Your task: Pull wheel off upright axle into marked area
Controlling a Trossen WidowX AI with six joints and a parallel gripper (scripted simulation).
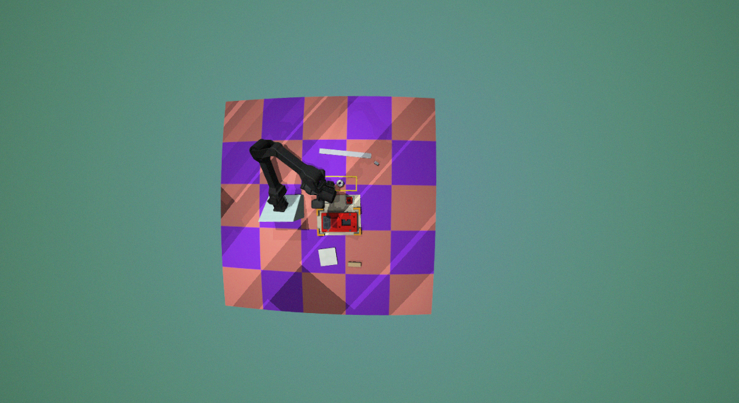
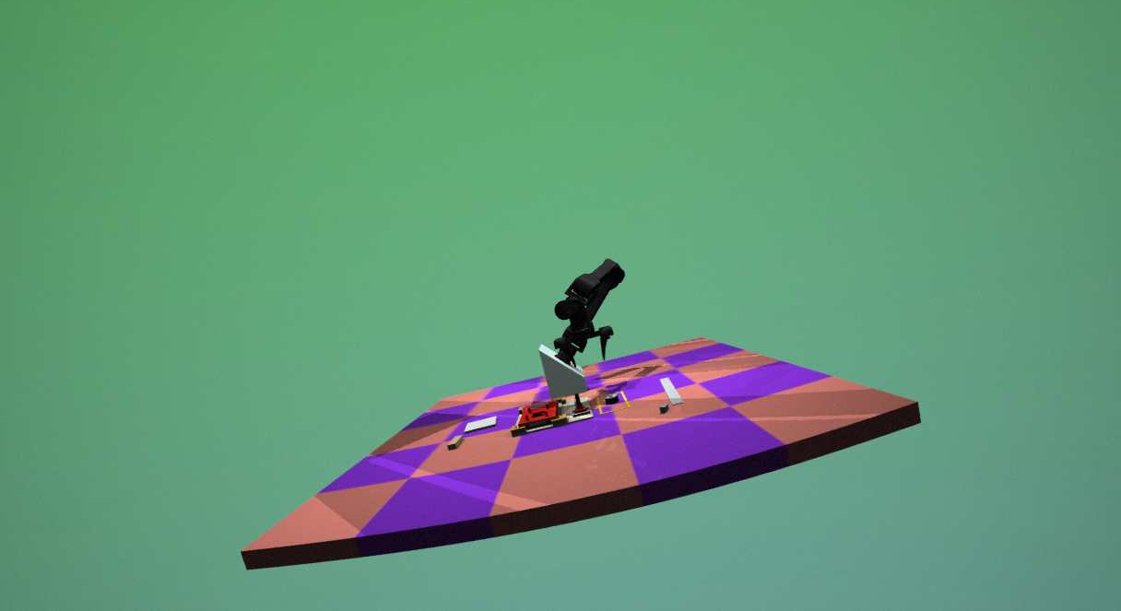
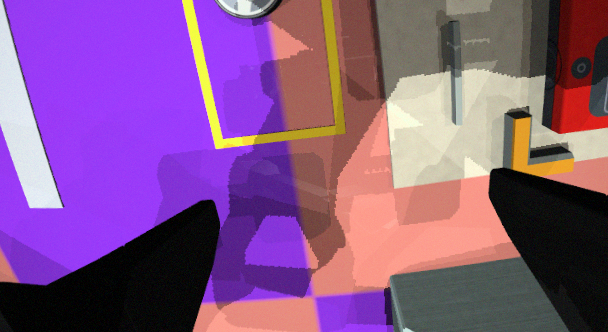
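Observation:
The wheel (image 1: pixel 340 181) (image 2: pixel 611 398) (image 3: pixel 245 0), silver-grey with a dark tyre, lies flat on the table inside the yellow marked rectangle (image 1: pixel 356 183) (image 3: pixel 206 85), near the middle of its length; the top of the wrist view cuts it off. The thin grey upright axle (image 3: pixel 455 75) stands bare on the pale base plate (image 3: pixel 430 155). My gripper (image 1: pixel 325 195) (image 2: pixel 589 347) (image 3: pixel 351 198) is open wide and empty. It hangs above the table, off the near end of the rectangle and apart from the wheel, touching nothing.
A red fixture (image 1: pixel 339 221) (image 3: pixel 575 40) with orange corner brackets (image 3: pixel 520 145) sits on the base plate. A white strip (image 1: pixel 344 153) (image 3: pixel 20 140), a small grey block (image 1: pixel 376 163), a white square (image 1: pixel 327 256) and a tan block (image 1: pixel 354 264) lie on the checkered table. A grey slab (image 3: pixel 460 300) is under my right finger.

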